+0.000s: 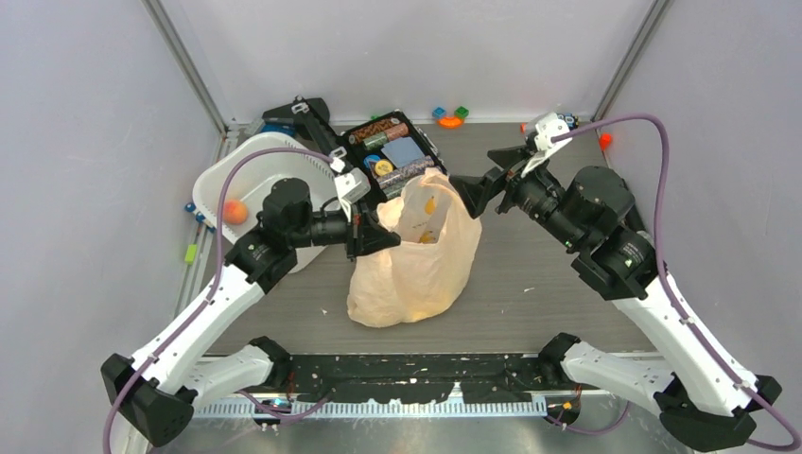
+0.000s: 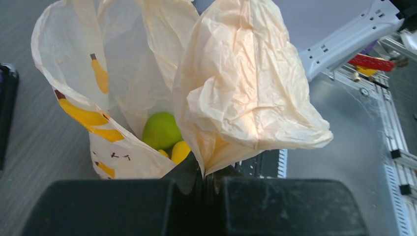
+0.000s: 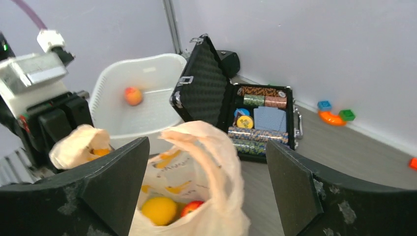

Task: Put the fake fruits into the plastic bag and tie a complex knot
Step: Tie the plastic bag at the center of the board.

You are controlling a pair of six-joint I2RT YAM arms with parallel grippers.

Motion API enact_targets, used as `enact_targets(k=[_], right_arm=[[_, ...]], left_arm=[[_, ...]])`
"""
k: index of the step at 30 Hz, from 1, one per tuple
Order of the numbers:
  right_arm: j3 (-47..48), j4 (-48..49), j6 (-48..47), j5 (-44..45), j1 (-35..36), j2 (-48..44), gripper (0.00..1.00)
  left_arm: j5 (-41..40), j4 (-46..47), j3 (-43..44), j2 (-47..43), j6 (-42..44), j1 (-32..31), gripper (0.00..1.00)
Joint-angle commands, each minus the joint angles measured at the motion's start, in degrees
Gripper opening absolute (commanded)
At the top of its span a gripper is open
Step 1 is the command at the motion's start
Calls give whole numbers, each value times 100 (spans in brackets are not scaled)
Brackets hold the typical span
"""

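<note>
The pale peach plastic bag (image 1: 416, 255) stands mid-table with its mouth open. My left gripper (image 1: 371, 236) is shut on the bag's left handle (image 2: 246, 98). Inside, the left wrist view shows a green pear (image 2: 161, 130) and a yellow fruit (image 2: 180, 150). My right gripper (image 1: 470, 192) is open at the bag's right side, with the right handle loop (image 3: 216, 162) standing between its fingers (image 3: 115, 184). The right wrist view shows a yellow fruit (image 3: 158, 209) and a red apple (image 3: 192, 207) in the bag. One orange fruit (image 1: 235, 211) lies in the white tub (image 1: 236, 165).
An open black case (image 1: 397, 151) with chips and cards stands behind the bag. Small coloured toy blocks (image 1: 452, 116) lie along the back wall, and a red one (image 1: 605, 141) sits at back right. The white tub fills the back left.
</note>
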Motion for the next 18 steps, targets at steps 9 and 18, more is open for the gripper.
enact_targets(k=[9, 18], right_arm=[[-1117, 598, -2111, -4165, -1873, -1, 95], [-1065, 863, -2251, -5438, -1994, 559, 95]], left_arm=[[2394, -1442, 633, 428, 530, 1065, 0], [2354, -1619, 635, 474, 641, 1134, 0]])
